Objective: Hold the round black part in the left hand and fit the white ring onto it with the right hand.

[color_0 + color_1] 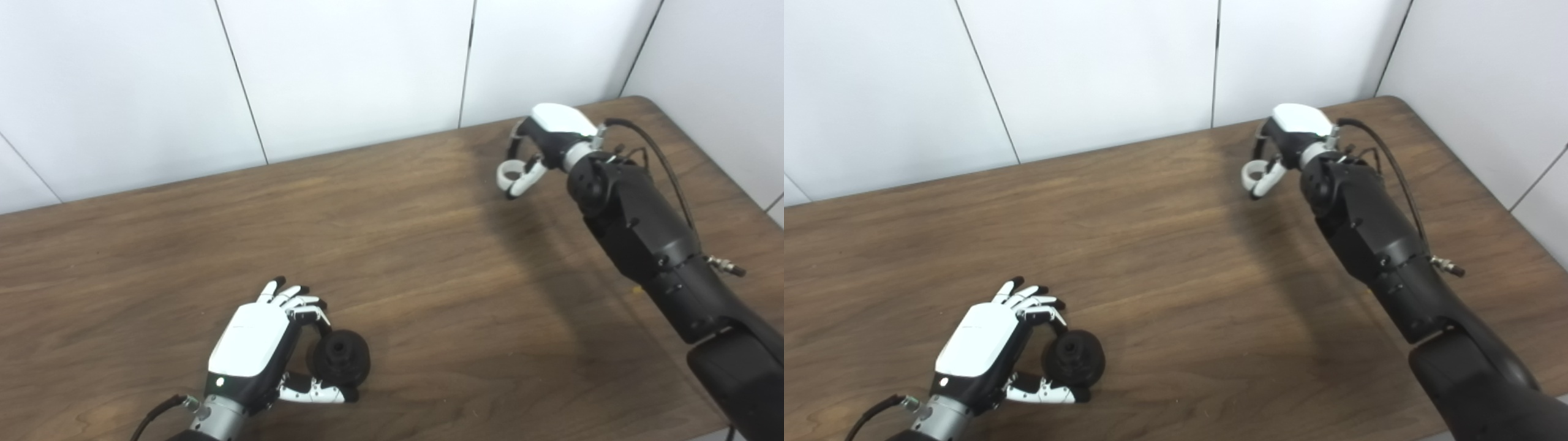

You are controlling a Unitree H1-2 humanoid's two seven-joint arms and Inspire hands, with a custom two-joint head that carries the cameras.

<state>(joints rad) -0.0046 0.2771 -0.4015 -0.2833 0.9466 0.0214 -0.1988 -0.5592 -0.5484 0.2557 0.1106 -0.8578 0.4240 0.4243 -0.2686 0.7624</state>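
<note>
Nearest the camera: left hand (260, 343) at the front-left of the table (429, 257), white back plate up. It grips the round black part (340, 358), thumb under it at the near side and one finger curled over the top; the other fingers (288, 297) fan loosely beyond it. Whether the part rests on the wood or sits just above it cannot be told.

Table: dark brown wood grain, matte, with a rounded far-right corner. A soft shadow lies on the wood below the right arm.

Farther back, well apart from the black part, toward the table's far-right: right hand (542, 147), fingers curled down, pinching the white ring (509, 174) between thumb and fingertip, above the wood.

Beyond the table's far edge: white wall panels (343, 73) with thin dark seams, meeting in a corner at right.
</note>
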